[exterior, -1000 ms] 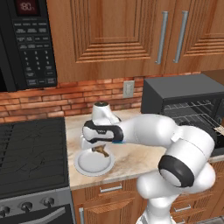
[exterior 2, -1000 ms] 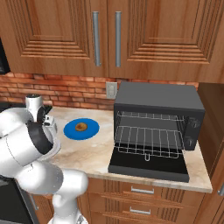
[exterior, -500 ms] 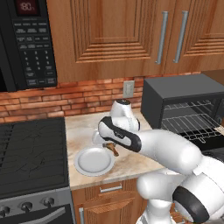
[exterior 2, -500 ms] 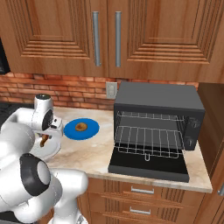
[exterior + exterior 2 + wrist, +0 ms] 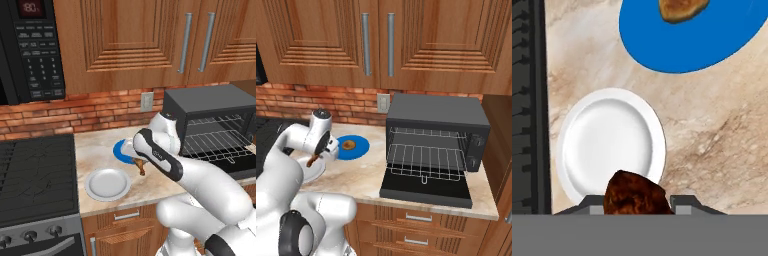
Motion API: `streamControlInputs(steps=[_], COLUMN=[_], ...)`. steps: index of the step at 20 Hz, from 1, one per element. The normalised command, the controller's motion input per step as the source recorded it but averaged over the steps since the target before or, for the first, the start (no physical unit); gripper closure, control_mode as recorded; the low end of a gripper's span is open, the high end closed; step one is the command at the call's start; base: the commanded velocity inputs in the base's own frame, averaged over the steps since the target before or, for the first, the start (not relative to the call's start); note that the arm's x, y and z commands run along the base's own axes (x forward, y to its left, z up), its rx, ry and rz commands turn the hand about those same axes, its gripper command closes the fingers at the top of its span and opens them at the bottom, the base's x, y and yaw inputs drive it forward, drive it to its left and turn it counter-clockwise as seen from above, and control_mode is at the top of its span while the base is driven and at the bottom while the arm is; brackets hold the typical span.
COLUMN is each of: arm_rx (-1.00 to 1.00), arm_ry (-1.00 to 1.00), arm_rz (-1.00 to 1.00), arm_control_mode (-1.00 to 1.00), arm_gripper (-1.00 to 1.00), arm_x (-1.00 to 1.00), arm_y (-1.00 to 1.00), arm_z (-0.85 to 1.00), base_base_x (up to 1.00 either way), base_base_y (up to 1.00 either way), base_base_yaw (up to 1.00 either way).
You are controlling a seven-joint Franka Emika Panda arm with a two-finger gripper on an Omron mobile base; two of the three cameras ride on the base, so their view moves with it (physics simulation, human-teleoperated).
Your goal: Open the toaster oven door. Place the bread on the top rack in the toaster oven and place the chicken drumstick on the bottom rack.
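- The chicken drumstick (image 5: 634, 192) is a lumpy reddish-brown piece, its thin end hanging down in the left base view.
- The gripper (image 5: 634, 200) has it pinched between half-closed fingers, lifted above the counter (image 5: 712, 135) between the white plate (image 5: 609, 142) and the blue plate (image 5: 662, 45).
- The bread (image 5: 682, 9), round and golden-brown, lies on the blue plate.
- The toaster oven (image 5: 438, 142) stands well apart to the right, its door (image 5: 426, 189) folded down flat and wire racks bare.
- A stove (image 5: 35, 175) borders the counter's other side.

Even, bright rendered light, soft faint shadows, no glare, slightly pixelated edges.
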Motion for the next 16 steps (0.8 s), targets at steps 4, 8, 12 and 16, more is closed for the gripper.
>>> streamControlInputs(steps=[4,8,12,16], arm_rx=[0.13,0.04,-0.01,-0.05], arm_ry=[0.07,0.14,0.19,0.15], arm_rz=[-0.08,-0.03,0.00,0.00], arm_control_mode=[-1.00,-1.00,-1.00,-1.00], arm_gripper=[1.00,1.00,1.00,1.00], arm_x=[-0.10,-0.02,0.00,0.00], arm_y=[-0.46,-0.38,-0.44,-0.43], arm_z=[0.22,0.20,0.13,0.05], base_base_x=[0.00,0.00,0.00,0.00], base_base_y=[0.00,0.00,0.00,0.00], base_base_yaw=[0.00,0.00,0.00,0.00])
